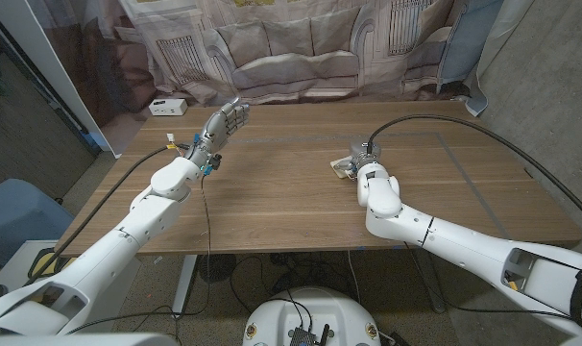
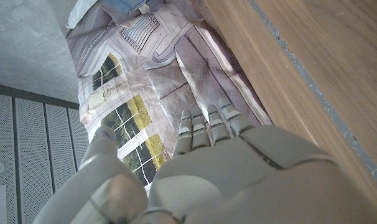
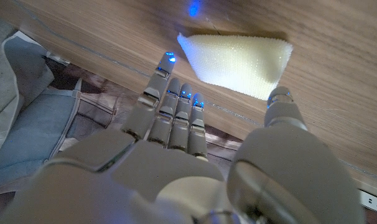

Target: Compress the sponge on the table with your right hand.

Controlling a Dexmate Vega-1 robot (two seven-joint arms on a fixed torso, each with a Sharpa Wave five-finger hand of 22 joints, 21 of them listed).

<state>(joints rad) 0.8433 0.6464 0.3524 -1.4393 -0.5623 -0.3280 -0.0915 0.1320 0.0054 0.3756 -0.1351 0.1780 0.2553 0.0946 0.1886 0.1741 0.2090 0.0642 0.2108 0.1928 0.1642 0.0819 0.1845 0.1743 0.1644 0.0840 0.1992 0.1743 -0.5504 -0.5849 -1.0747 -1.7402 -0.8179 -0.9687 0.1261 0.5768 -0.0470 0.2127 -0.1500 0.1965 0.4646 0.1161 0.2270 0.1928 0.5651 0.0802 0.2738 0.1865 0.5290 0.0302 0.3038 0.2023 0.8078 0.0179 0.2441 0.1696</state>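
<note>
A pale yellow sponge (image 3: 238, 56) lies on the wooden table (image 1: 272, 192); in the head view the sponge (image 1: 344, 170) peeks out at the right hand's left side. My right hand (image 1: 366, 161) hovers just over it with fingers (image 3: 176, 106) stretched out and thumb (image 3: 282, 106) apart, the sponge lying just ahead of the gap between them. I cannot tell whether any fingertip touches it. My left hand (image 1: 224, 122) is raised above the table's far left part, fingers straight and spread, holding nothing; the left wrist view shows the palm of the left hand (image 2: 238, 168).
A small white box (image 1: 166, 106) sits on the table's far left corner. A printed curtain (image 1: 301, 48) hangs behind the far edge. A black cable (image 1: 483, 135) arcs over the right side of the table.
</note>
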